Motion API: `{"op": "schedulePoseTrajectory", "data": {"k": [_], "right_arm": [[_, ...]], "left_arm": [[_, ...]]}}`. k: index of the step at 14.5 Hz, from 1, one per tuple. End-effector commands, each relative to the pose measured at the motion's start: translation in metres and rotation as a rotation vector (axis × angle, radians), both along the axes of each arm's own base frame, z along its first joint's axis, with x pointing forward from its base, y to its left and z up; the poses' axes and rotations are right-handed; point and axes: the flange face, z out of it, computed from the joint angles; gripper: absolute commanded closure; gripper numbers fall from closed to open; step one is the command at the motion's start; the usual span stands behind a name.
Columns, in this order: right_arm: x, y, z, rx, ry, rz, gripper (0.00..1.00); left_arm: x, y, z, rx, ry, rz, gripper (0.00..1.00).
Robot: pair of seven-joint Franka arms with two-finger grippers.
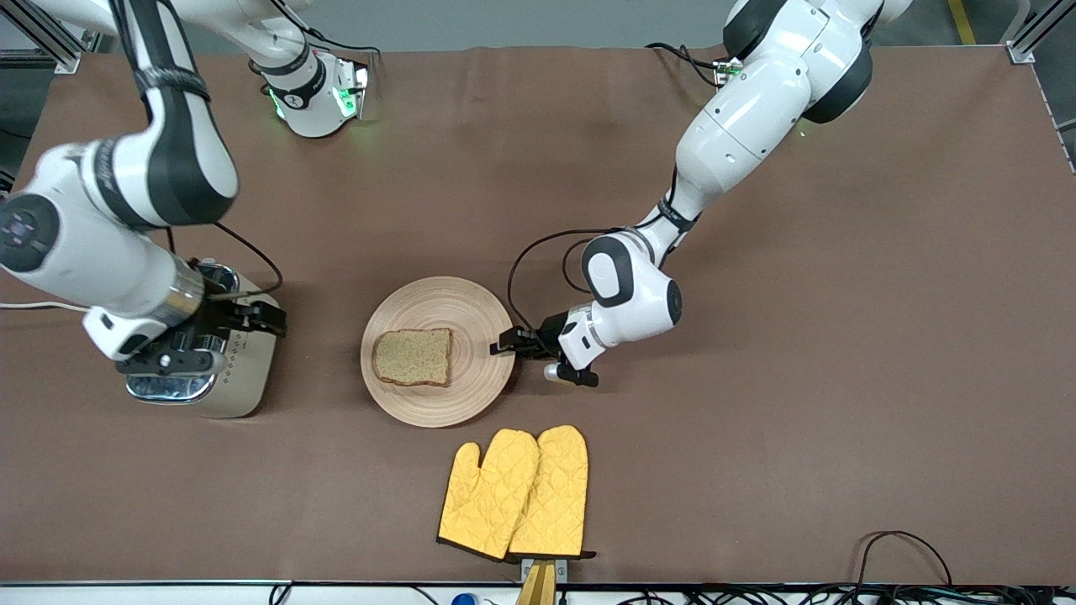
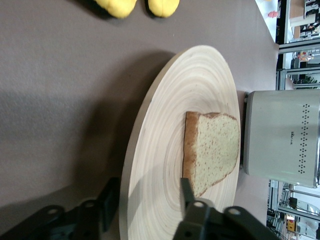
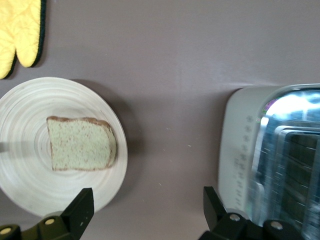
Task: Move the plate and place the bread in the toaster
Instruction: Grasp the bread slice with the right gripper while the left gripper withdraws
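Note:
The round tan wooden plate [image 1: 471, 395] lies mid-table with the slice of brown bread [image 1: 413, 356] on it. My left gripper [image 1: 507, 343] is low at the plate's rim on the left arm's side. In the left wrist view the left gripper [image 2: 146, 200] is open, with one finger under the rim and one over the plate [image 2: 165, 125], close to the bread [image 2: 212, 147]. My right gripper [image 1: 181, 357] hangs open and empty over the toaster [image 1: 244, 378]. The right wrist view shows the right gripper [image 3: 145, 210], the chrome-topped toaster [image 3: 240, 150], the plate [image 3: 25, 175] and the bread [image 3: 80, 144].
A pair of yellow oven mitts [image 1: 514, 491] lies nearer to the front camera than the plate. The toaster's white cord [image 1: 42, 306] runs off toward the right arm's end of the table. The toaster's cream side [image 2: 280, 140] stands well away from the plate's rim.

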Motion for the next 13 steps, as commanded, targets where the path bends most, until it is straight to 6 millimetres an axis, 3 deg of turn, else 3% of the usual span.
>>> {"op": "schedulePoseTrajectory", "data": {"k": [1, 5, 8, 11, 13], "right_arm": [[0.008, 0.04, -0.036, -0.007, -0.004, -0.046, 0.04], [0.011, 0.083, -0.084, -0.027, -0.012, -0.056, 0.05], [0.012, 0.084, -0.125, -0.044, 0.032, -0.105, 0.09], [0.005, 0.1, -0.139, -0.055, 0.047, -0.103, 0.09], [0.005, 0.102, -0.16, -0.058, 0.054, -0.106, 0.09]], "left_arm": [[0.012, 0.017, 0.028, 0.007, -0.011, 0.046, 0.0], [0.032, 0.067, 0.064, 0.028, -0.038, 0.041, 0.0], [0.054, 0.112, 0.087, 0.021, -0.041, 0.004, 0.0], [0.07, 0.166, 0.114, 0.061, -0.048, -0.076, 0.0], [0.077, 0.203, 0.142, 0.142, -0.054, -0.144, 0.0]]}}
